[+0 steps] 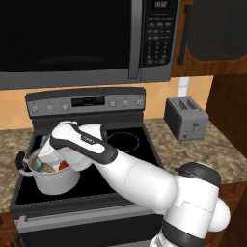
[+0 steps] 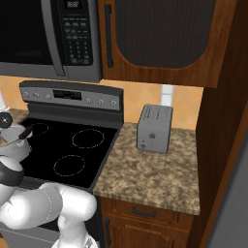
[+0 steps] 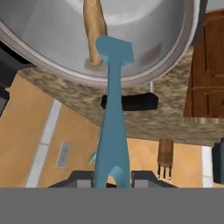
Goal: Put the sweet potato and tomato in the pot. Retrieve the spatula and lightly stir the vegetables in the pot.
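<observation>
Listing by size, largest first; clock directions are within the view named.

Microwave [image 1: 72, 41]: mounted above the stove, filling the 12 o'clock part of the left base view.

Stove [image 1: 130, 144]: black glass top with a grey control panel behind; speckled counter [image 2: 150, 174] on its right side.

Arm: rises from 5 o'clock in the left base view and reaches toward 9 o'clock, wrist bent down over the pot.

Toaster [image 1: 185, 117]: grey, on the counter at 3 o'clock of the stove, well apart from the pot.

Pot [image 1: 54, 182]: shiny steel, standing on the front left burner at 8 o'clock in the left base view; one black handle shows on its left rim. In the hand view its rim and inner wall span 12 o'clock.

Sweet potato [image 3: 94, 30]: pale tan, lying inside the pot, at 12 o'clock in the hand view, just beside the spatula blade.

Spatula [image 3: 113, 127]: blue-grey; handle runs from 6 o'clock up to the blade, which sits over the pot rim, inside the pot.

Tomato [image 1: 63, 165]: small red patch inside the pot, partly hidden by the wrist.

Gripper [image 3: 113, 178]: clenched on the spatula handle, one finger on each side.
</observation>
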You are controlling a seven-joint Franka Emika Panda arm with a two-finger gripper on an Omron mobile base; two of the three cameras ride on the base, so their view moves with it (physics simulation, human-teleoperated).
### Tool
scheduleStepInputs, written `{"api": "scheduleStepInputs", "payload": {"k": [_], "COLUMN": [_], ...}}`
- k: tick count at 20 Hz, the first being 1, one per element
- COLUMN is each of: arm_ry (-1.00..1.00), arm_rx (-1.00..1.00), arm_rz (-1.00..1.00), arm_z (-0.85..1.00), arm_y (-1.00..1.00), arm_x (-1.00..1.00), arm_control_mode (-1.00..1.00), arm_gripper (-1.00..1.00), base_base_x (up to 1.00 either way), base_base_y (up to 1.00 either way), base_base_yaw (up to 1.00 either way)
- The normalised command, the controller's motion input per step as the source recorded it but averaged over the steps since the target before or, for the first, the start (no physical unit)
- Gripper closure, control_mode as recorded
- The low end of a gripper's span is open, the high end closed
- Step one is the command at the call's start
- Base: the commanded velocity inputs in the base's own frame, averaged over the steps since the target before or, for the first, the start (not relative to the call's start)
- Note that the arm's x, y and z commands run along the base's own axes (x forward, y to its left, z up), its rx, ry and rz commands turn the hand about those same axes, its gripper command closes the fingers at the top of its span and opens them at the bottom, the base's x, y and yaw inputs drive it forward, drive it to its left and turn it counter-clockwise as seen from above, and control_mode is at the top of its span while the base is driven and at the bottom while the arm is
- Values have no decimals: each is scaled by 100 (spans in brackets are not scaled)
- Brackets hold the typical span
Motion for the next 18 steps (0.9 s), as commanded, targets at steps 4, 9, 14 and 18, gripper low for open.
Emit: {"api": "scheduleStepInputs", "payload": {"k": [4, 9, 14, 18], "arm_ry": [1, 0, 0, 0], "arm_rx": [-2, 0, -1, -5], "arm_rz": [-3, -2, -2, -2], "arm_z": [0, 0, 0, 0], "arm_y": [-1, -1, -13, -8], "arm_x": [2, 7, 18, 3], "arm_control_mode": [-100, -100, -100, -100], "arm_gripper": [100, 100, 100, 100], "base_base_x": [0, 0, 0, 0], "base_base_y": [0, 0, 0, 0], "base_base_yaw": [0, 0, 0, 0]}}
